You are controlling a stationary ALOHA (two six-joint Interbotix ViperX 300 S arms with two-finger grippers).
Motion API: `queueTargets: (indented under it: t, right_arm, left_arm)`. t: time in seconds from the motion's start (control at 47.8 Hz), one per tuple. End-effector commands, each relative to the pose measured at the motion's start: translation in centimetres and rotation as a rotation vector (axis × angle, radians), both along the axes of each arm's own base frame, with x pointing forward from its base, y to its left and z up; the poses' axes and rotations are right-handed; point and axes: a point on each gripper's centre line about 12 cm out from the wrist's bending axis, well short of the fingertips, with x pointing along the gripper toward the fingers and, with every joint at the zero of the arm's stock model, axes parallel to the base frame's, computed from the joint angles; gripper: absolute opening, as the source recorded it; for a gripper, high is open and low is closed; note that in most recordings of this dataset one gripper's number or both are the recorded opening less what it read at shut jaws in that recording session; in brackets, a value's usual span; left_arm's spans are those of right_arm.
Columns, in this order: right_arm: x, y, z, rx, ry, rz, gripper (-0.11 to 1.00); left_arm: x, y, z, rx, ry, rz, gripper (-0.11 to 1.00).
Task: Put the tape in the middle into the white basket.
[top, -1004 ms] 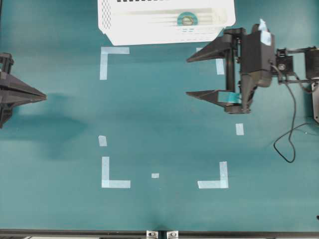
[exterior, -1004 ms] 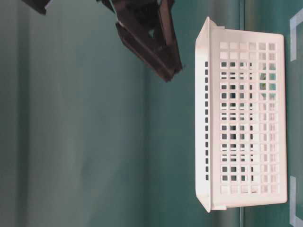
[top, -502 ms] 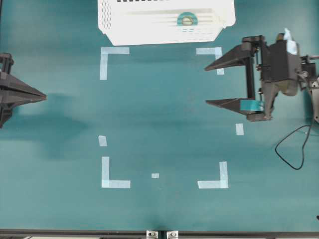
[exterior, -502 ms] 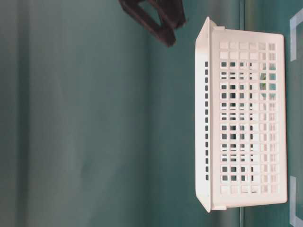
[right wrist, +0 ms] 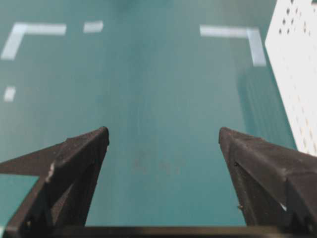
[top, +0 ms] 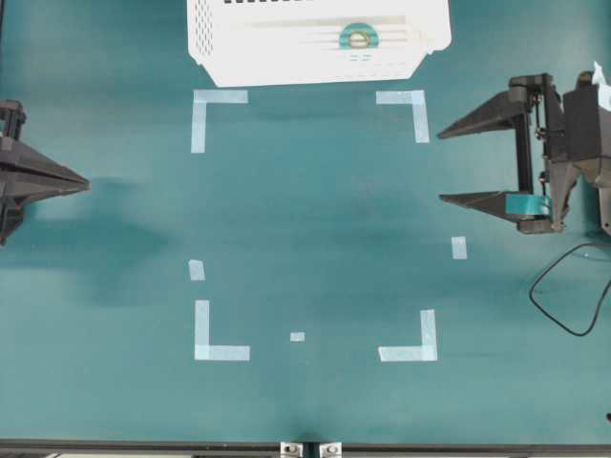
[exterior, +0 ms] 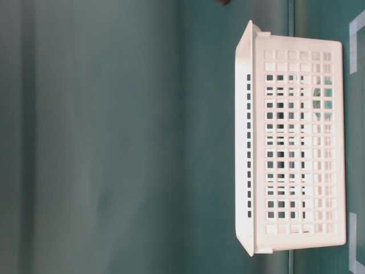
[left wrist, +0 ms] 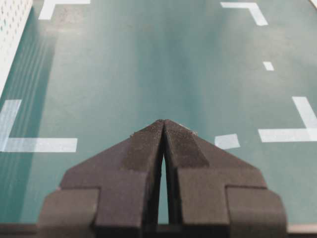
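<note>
- Right gripper point(top: 441, 165) at the right edge of the overhead view, jaws spread wide, nothing between them; its fingers point(top: 474, 199) point toward the table's middle.
- Right wrist view: both fingertips far apart over bare teal table point(right wrist: 163, 124), basket wall at the far right.
- Left gripper point(top: 84, 185) at the left edge, jaws pressed together to a point, holding nothing; left wrist view shows the two pads point(left wrist: 148, 148) meeting with only a thin slit.
- Tape point(top: 359, 37) lies flat inside the white basket point(top: 248, 57), right of the basket's middle, on the ribbed bottom, core hole up.
- White basket sits at the top edge of the overhead view, above the marked rectangle, well apart from both grippers.
- Table-level view: basket side grid only; a faint greenish patch behind the holes may be the roll, hard to tell.
- Pale tape corner marks point(top: 218, 107) and small strips point(top: 459, 247) on the table; black cable point(top: 563, 286) loops at the right.
</note>
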Motion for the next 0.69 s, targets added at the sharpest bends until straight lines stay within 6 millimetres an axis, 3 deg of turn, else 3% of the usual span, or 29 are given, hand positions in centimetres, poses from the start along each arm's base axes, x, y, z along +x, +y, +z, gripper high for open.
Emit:
queueTargets:
  t: [0.0,0.209,0.397,0.669]
  right_arm:
    - [-0.4,0.0,0.5,-0.002,-0.025,0.002,0.96]
    - [-3.3,0.1,0.3,-0.003,-0.075,0.003,0.96]
    - [-6.1,0.1,-1.0,-0.034,-0.089,0.01,0.96]
    - [-8.2,0.1,-1.8,-0.113,-0.123,0.031,0.96]
  left_arm:
    - [0.2,0.1,0.6,-0.001,-0.015,0.005,-0.11]
    - [0.2,0.1,0.6,-0.001,-0.015,0.006,-0.11]
    - [0.2,0.1,0.6,-0.001,-0.015,0.008,-0.11]
    - [0.2,0.3,0.6,-0.002,-0.014,0.027,-0.11]
